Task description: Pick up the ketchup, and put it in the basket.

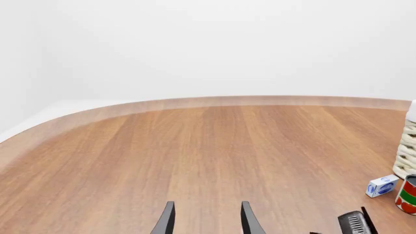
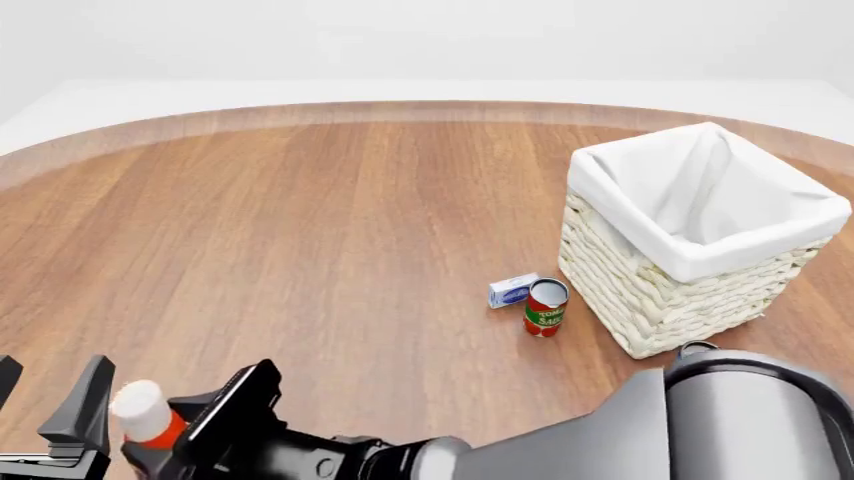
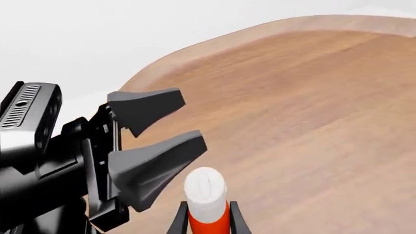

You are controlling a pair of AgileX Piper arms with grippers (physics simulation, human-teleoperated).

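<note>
Front view puts your left gripper (image 2: 40,400) at the bottom left corner of the table (image 2: 307,230), its two dark fingers spread with only air between them; the left wrist view confirms it, bare wood showing between the two fingertips (image 1: 166,219). Just to its right, your right arm crosses low along the near edge from the right, its big grey body filling the bottom right, and your right gripper (image 2: 167,425) sits open beside the ketchup (image 2: 147,415). The right wrist view shows both fingertips (image 3: 179,219) spread apart with nothing between them, the white-capped, orange-red bottle off to their side. The bottle stands roughly upright between the two grippers, close beside the left one's fingers; you cannot tell whether its base is on the wood, and its label is hidden.

Farther right, well apart from the bottle, a small blue-and-white box (image 2: 513,290) lies touching or just beside a red-and-green can (image 2: 545,307). Next to them stands the basket (image 2: 667,300), its white liner folded over the rim, and what shows of its inside holds nothing.
</note>
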